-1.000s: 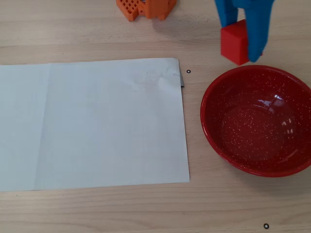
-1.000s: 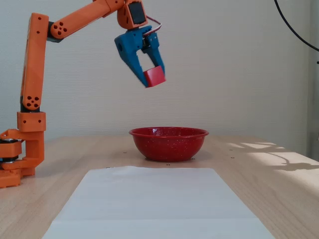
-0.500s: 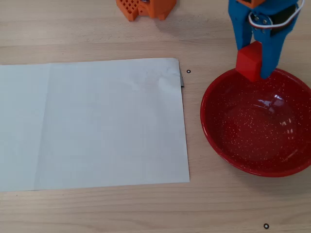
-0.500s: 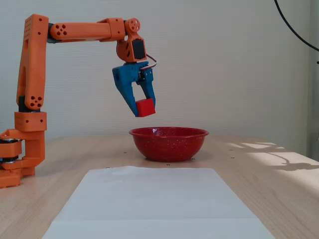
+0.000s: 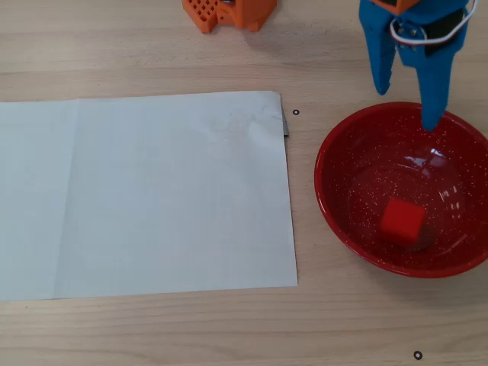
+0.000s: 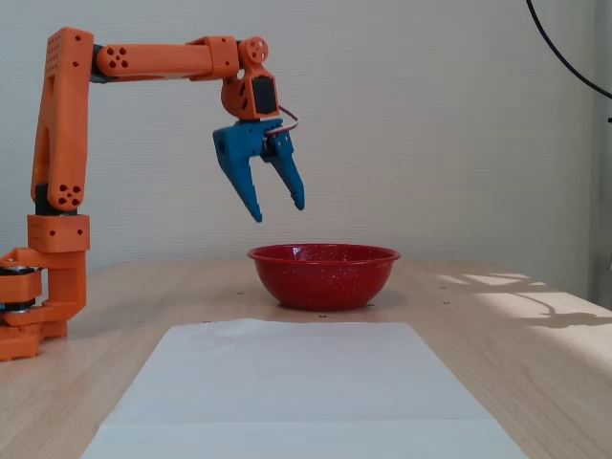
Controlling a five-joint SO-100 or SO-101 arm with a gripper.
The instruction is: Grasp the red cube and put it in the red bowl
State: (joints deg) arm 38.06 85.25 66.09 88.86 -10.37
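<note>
The red cube already sits inside the red bowl at the lower right of the overhead view, and the fingers hang released and empty above it, so the job looks done.

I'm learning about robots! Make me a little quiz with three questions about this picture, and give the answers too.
1. True or false: the small matte red cube lies inside the big round glossy red speckled bowl.
2. Pick one. The blue two-finger gripper is: A) shut on the cube, B) open and hanging above the bowl, C) resting on the paper.
3. Fill the gap: the large flat sheet of white paper lies on the wooden ____.

Key
1. True: the overhead view shows it on the bowl's floor.
2. B: in the fixed view the jaws stand apart with nothing between them.
3. Table.
</note>
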